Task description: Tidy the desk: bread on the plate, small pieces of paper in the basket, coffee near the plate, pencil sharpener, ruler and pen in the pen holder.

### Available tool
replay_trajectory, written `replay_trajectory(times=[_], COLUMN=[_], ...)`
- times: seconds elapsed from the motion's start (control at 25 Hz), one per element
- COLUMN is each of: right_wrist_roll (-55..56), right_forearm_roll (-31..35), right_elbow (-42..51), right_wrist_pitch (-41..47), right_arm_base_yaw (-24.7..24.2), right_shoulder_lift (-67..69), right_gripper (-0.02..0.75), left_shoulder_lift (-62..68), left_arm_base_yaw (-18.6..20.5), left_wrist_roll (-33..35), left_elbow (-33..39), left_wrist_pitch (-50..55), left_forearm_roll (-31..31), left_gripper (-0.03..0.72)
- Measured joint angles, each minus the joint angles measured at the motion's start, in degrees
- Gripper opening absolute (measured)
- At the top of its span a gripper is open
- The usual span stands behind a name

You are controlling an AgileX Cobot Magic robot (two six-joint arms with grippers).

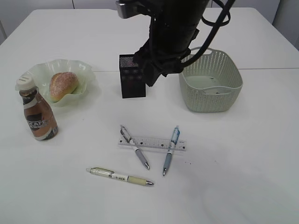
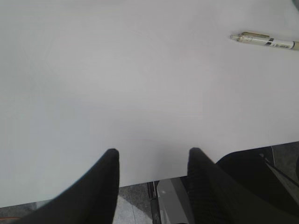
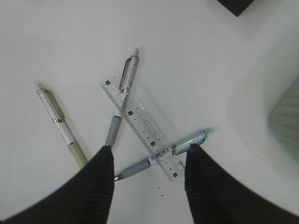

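A clear ruler (image 1: 152,142) lies on the white table with a grey pen (image 1: 135,147) and a blue pen (image 1: 170,149) across it. A cream pen (image 1: 120,176) lies nearer the front. My right gripper (image 3: 148,148) is open and empty, high above the ruler (image 3: 140,123) and blue pen (image 3: 187,140). My left gripper (image 2: 152,151) is open and empty over the table's front edge, with the cream pen (image 2: 266,41) far off. The bread (image 1: 63,85) sits on the green plate (image 1: 88,70), with the coffee bottle (image 1: 38,116) beside it. The black pen holder (image 1: 132,79) stands mid-table. No pencil sharpener shows.
The pale green basket (image 1: 210,100) stands right of the pen holder; what is in it is unclear. The right arm's dark body (image 1: 168,42) hangs over the back middle, partly hiding the holder. The table's front edge (image 2: 140,179) is just under the left gripper.
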Motion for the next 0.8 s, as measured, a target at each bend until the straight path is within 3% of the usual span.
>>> replay_trajectory(times=[0.32, 0.52, 0.8], right_wrist_roll=[-5.82, -1.94, -0.70], right_forearm_roll=[0.00, 2.13, -1.50], right_elbow=[0.00, 0.00, 0.00], right_wrist_pitch=[0.00, 0.13, 0.13], right_arm_base_yaw=[0.42, 0.77, 0.77], right_shoulder_lift=[0.00, 0.00, 0.00], right_gripper=[0.366, 0.389, 0.397], left_shoulder_lift=[0.00, 0.00, 0.00], left_arm_base_yaw=[0.00, 0.00, 0.00], left_wrist_roll=[0.00, 0.00, 0.00], left_elbow=[0.00, 0.00, 0.00], left_wrist_pitch=[0.00, 0.00, 0.00], left_forearm_roll=[-0.26, -1.25, -1.39], left_gripper=[0.353, 0.353, 0.353])
